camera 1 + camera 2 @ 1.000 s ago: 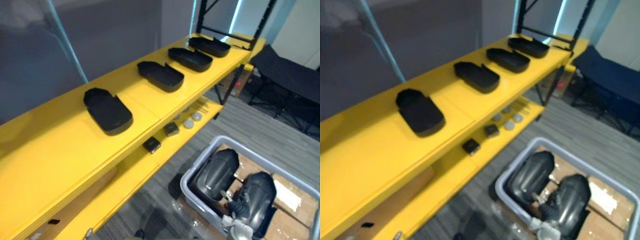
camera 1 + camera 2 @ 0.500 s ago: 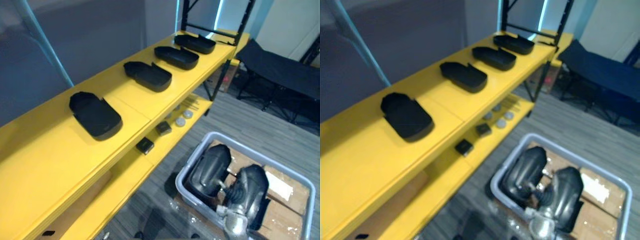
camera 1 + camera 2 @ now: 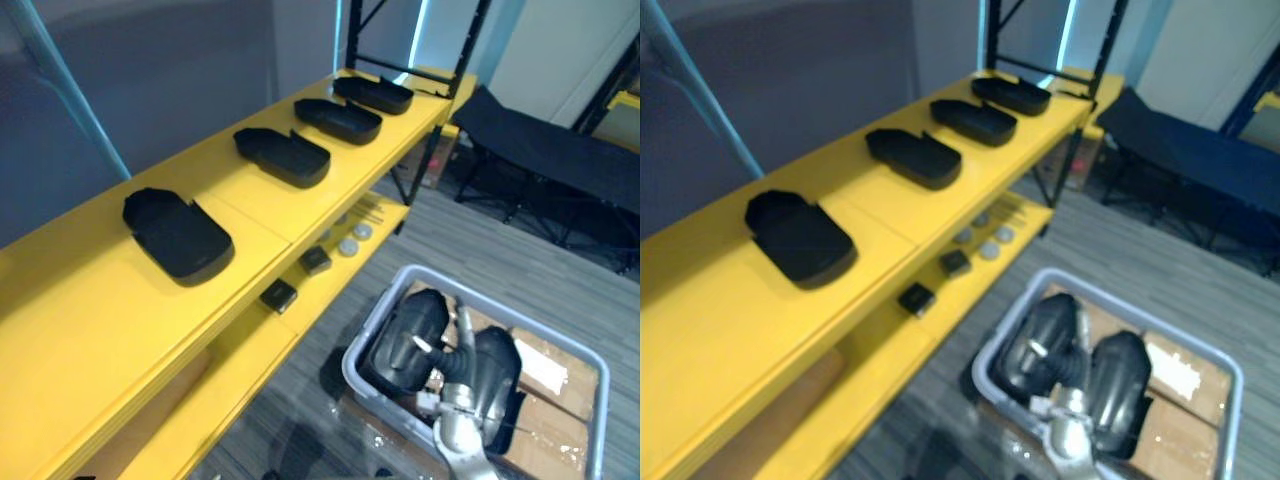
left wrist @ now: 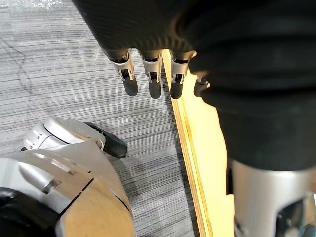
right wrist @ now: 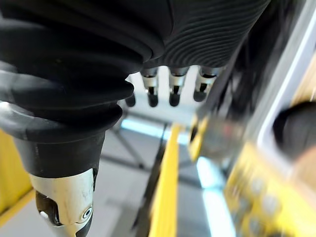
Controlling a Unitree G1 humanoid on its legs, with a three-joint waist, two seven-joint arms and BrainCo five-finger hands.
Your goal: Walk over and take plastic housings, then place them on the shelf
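- Overhead, the left eye view shows a yellow shelf [image 3: 110,330] carrying four black housings in a row, well apart from one another. The nearest housing [image 3: 178,235] is matt, flat and rounded at one end. The next three [image 3: 282,157] [image 3: 338,120] [image 3: 372,94] are shallow open trays with raised rims.
- On the lower shelf [image 3: 250,350] lie two small black blocks [image 3: 278,295] and, just beyond them, grey discs [image 3: 348,245].
- A grey bin [image 3: 355,365] on the floor holds two larger domed housings, glossy and dark, side by side [image 3: 405,330] [image 3: 492,378]. The right hand [image 3: 452,365] sits between them.
- A white label [image 3: 545,365] lies on cardboard [image 3: 560,440] in the bin, and its print is too small to read.
- From the right eye, the same layout appears, with a dark cot [image 3: 1200,160] past the shelf's far end.
- From the left wrist, the left hand [image 4: 154,84] hangs over grey striped floor [image 4: 64,74] beside the shelf's yellow edge. Its fingers are straight, loose and hold nothing.
- From the right wrist, the right hand's fingers [image 5: 173,94] are likewise loose and bare. Beyond them the scene is blurred, though a yellow beam and the bin's pale rim can be made out.
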